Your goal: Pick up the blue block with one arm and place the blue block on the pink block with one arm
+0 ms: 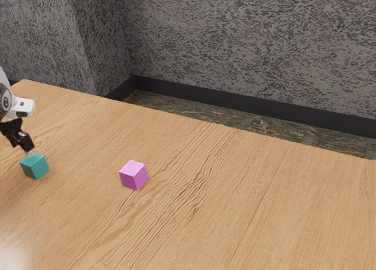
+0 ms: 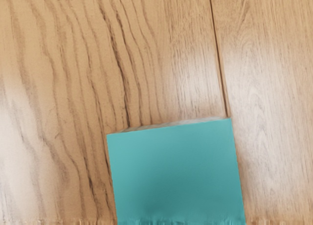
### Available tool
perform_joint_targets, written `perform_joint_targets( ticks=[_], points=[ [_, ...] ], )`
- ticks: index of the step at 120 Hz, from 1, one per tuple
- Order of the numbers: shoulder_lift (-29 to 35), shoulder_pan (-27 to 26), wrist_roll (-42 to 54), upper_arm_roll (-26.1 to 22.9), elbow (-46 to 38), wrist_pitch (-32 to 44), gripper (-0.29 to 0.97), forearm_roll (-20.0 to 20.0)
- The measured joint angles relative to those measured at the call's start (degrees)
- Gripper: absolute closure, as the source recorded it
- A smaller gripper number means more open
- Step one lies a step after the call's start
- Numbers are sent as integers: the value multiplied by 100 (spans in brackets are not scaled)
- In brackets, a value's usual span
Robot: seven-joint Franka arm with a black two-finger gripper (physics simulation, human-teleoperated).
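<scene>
I have the end effector (image 1: 24, 145) just above the blue block (image 1: 34, 166), wide or narrow I cannot tell; the block sits on the worktop (image 1: 235, 211), apart from the pink block (image 1: 133, 175), so grasping and stacking remain.

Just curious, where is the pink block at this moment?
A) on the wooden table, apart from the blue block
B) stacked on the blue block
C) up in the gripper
A: the pink block rests on the table by itself, with bare wood between it and the blue block, which sits just under the gripper.
</scene>
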State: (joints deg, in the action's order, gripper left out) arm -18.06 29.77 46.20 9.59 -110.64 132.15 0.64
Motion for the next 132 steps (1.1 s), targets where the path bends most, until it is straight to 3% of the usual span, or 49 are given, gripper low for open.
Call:
perform_joint_targets(
  ticks=[32, 43, 65, 98, 132],
  points=[
    [100, -19, -499, -64, 22, -815, 3, 149],
    [163, -114, -541, -91, -3, -954, 3, -52],
    [11, -171, -433, -95, -8, -875, 3, -402],
    [-575, 150, -119, -209, 590, -654, 3, -498],
    [-599, 294, 140, -338, 586, -663, 3, -511]
  ],
)
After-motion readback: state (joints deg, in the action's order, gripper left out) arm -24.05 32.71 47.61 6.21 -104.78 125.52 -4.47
